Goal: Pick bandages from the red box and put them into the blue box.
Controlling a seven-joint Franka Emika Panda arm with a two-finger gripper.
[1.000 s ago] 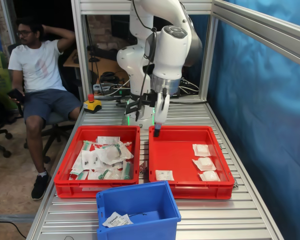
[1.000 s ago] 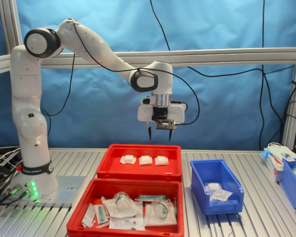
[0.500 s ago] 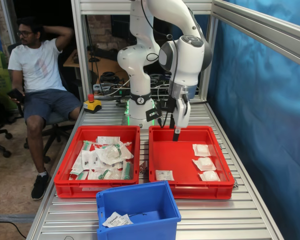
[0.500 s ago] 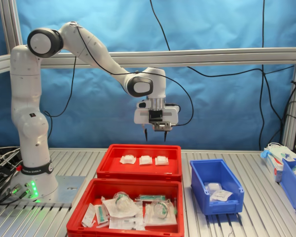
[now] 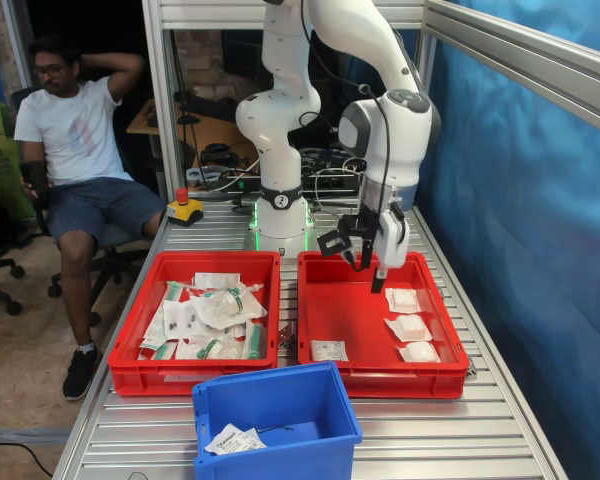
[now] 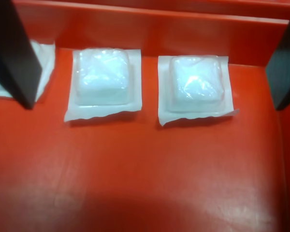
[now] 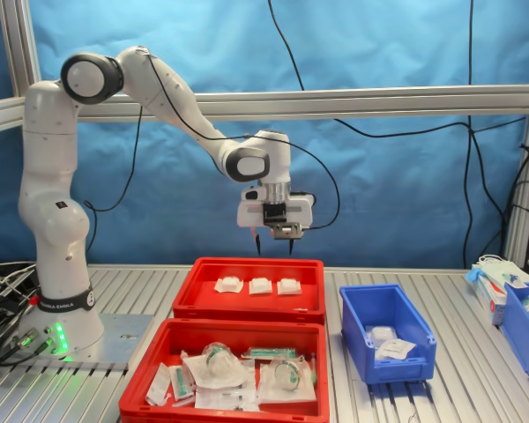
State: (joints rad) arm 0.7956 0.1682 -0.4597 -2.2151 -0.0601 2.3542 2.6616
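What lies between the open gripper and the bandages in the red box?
Nothing: the gripper hangs open above the row of bandages in the red box, with only air between, as the second exterior view shows. The wrist view shows bare red floor around them.

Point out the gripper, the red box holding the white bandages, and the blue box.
gripper (image 5: 368,272), first exterior view, midway between its fingertips.
red box (image 5: 342,312), first exterior view, bare floor.
blue box (image 7: 353,330), second exterior view, side wall.
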